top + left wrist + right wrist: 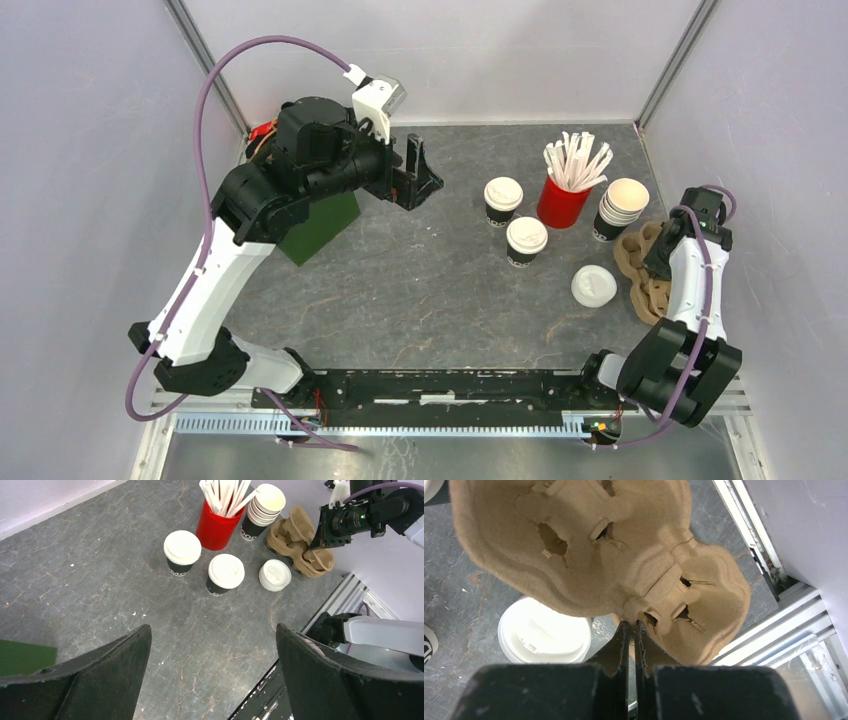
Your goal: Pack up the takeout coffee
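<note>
Two lidded dark takeout coffee cups stand right of the table's middle, one (502,201) farther back and one (525,241) nearer; both show in the left wrist view (182,552) (225,574). My right gripper (630,625) is shut on the rim of a brown pulp cup carrier (589,545), which it holds by the right edge of the table (640,262). My left gripper (418,178) is open and empty, raised over the far left, well left of the cups.
A red cup of white stirrers (566,192) and a stack of lidless cups (620,208) stand behind the carrier. A stack of white lids (594,286) lies beside it. A dark green block (320,226) sits under the left arm. Walls enclose the table.
</note>
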Tool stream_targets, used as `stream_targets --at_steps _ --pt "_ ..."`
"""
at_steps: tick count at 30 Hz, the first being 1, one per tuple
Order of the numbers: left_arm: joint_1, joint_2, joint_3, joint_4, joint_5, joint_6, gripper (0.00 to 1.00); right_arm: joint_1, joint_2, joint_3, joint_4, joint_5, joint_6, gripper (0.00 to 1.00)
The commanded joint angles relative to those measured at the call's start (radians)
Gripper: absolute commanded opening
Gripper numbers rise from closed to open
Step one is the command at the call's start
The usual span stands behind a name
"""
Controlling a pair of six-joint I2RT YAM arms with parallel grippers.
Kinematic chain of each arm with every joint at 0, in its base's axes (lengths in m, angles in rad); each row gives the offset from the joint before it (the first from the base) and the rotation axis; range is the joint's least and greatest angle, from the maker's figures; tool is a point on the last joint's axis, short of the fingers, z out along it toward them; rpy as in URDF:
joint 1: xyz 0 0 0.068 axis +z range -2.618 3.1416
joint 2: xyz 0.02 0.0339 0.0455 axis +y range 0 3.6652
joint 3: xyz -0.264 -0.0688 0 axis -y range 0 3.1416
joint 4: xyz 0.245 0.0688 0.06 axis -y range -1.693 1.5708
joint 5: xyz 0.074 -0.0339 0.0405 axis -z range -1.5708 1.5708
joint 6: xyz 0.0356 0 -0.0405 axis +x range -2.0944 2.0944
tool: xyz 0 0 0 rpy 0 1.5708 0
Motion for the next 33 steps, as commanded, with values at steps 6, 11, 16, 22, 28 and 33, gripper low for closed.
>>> stream_targets --at_steps 6,11,16,22,28,33 --pt "-0.030 -0.036 0.012 0.016 0.029 0.026 1.00 0.000 -0.082 0.026 -0.052 0.211 0.061 0.00" --pt "-0.055 -0.042 0.010 0.012 0.000 0.032 1.00 0.005 -0.103 0.137 -0.105 0.257 0.066 0.00" --pt "-0.076 -0.048 0.005 0.011 -0.005 0.031 1.00 0.005 -0.132 0.291 -0.136 0.202 0.048 0.00" --pt "-0.102 -0.025 0.025 0.010 -0.010 0.008 1.00 0.157 -0.154 0.458 -0.048 -0.096 -0.039 0.00" --pt "-0.062 0.082 0.187 -0.049 -0.034 -0.095 1.00 0.547 -0.072 0.571 0.015 -0.142 -0.119 0.00" --pt "0.184 0.123 0.196 -0.048 0.175 -0.351 0.94 0.851 -0.027 0.557 0.103 -0.074 -0.227 0.00"
